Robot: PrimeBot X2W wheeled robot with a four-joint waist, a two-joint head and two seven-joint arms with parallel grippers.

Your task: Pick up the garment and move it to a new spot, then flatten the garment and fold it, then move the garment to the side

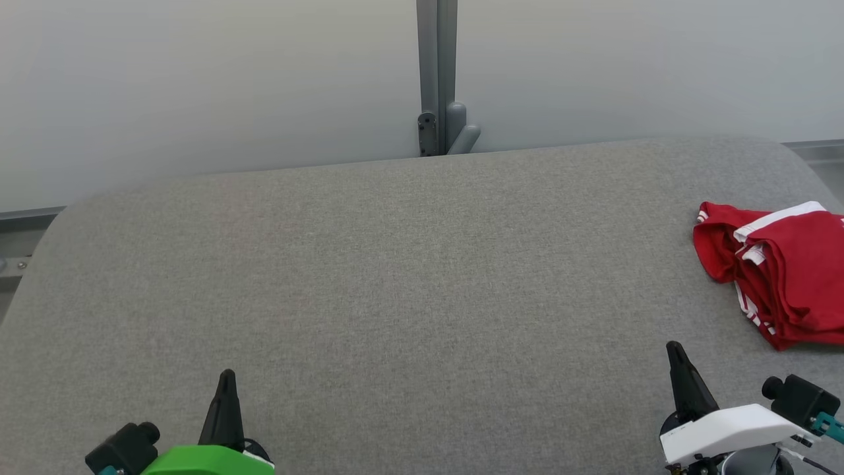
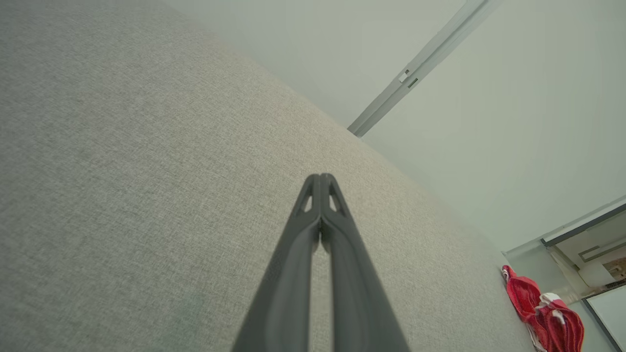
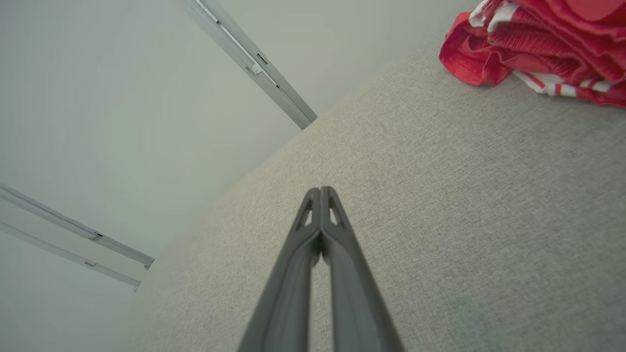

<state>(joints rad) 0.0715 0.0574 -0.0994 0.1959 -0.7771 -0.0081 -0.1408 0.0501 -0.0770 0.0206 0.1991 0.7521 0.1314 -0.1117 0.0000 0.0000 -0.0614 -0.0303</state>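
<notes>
Red garment (image 1: 791,270) heaped in loose layers at the right edge of the worktop (image 1: 395,277), long axis running far-left to near-right, white band (image 1: 781,218) toward the far edge. Suits a waiting heap or a fold set aside. Holds left gripper (image 1: 227,376) and right gripper (image 1: 672,348) at the near edge, fingers pressed together on nothing, probably parked clear of it.
</notes>
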